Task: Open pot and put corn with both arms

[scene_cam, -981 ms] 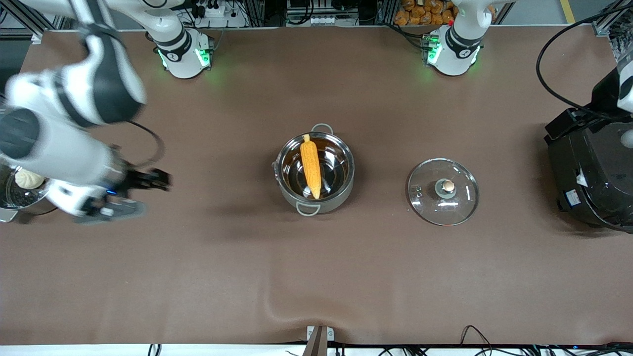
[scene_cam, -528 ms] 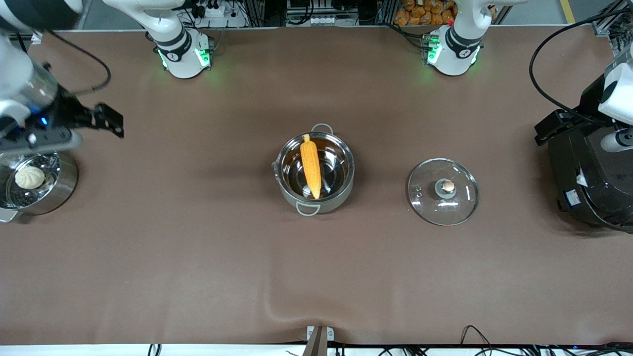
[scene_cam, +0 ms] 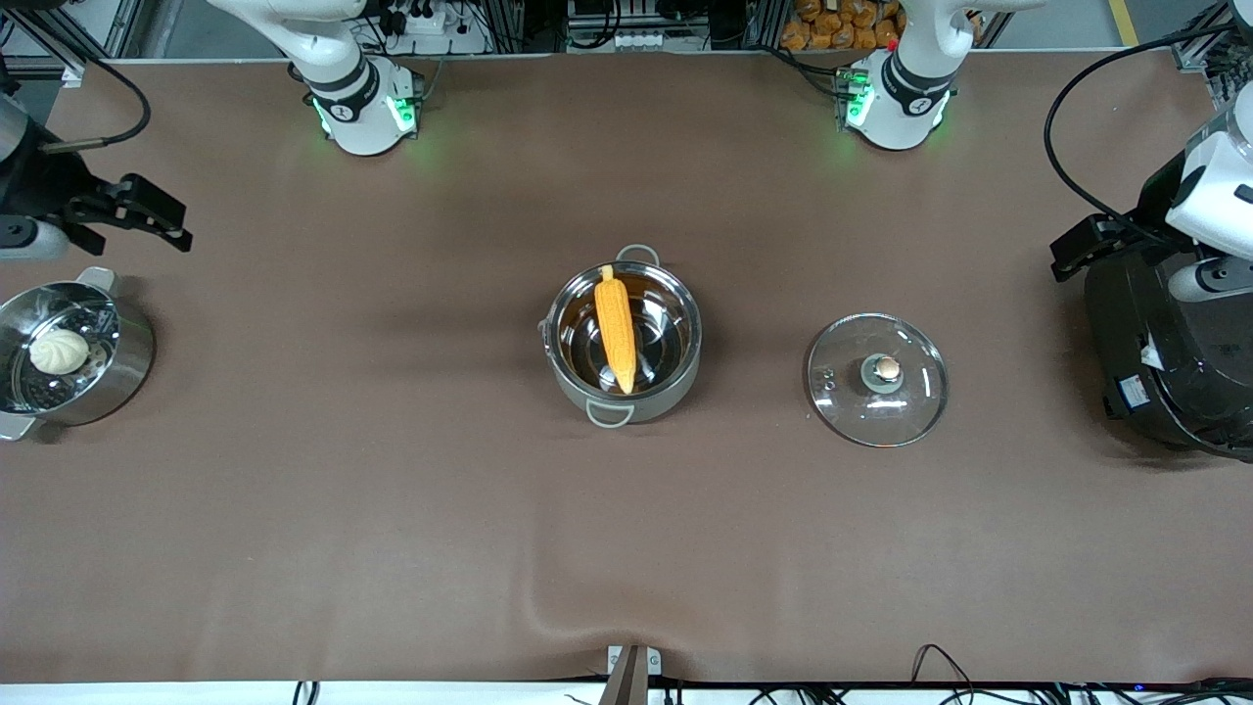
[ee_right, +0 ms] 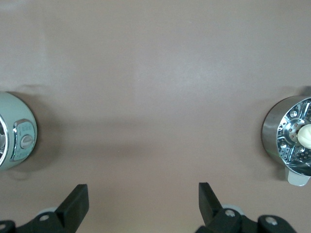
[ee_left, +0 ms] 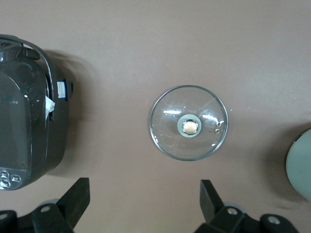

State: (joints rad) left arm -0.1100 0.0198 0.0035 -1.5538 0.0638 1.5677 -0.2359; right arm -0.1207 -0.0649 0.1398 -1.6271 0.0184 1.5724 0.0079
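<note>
The steel pot (scene_cam: 675, 364) stands uncovered at the table's middle. The yellow-orange corn (scene_cam: 616, 333) lies in it, its pale stub end on the rim toward the robots' bases. The glass lid (scene_cam: 877, 378) with a tan knob lies flat on the table beside the pot, toward the left arm's end; it also shows in the left wrist view (ee_left: 188, 122). My right gripper (scene_cam: 174, 225) is open and empty, up in the air at the right arm's end. My left gripper (scene_cam: 1069, 257) is open and empty, beside the black cooker. In the wrist views both grippers (ee_left: 144, 199) (ee_right: 143, 201) hold nothing.
A steel steamer pot (scene_cam: 127, 357) with a white bun (scene_cam: 59, 351) stands at the right arm's end, also in the right wrist view (ee_right: 274, 133). The big black cooker (scene_cam: 1170, 343) stands at the left arm's end. The pot's edge (ee_right: 14, 131) shows in the right wrist view.
My right arm has pulled back from beside the steamer pot toward the robots' bases and the table's end. My left gripper has shifted slightly toward the table's middle. Pot, corn and lid are still.
</note>
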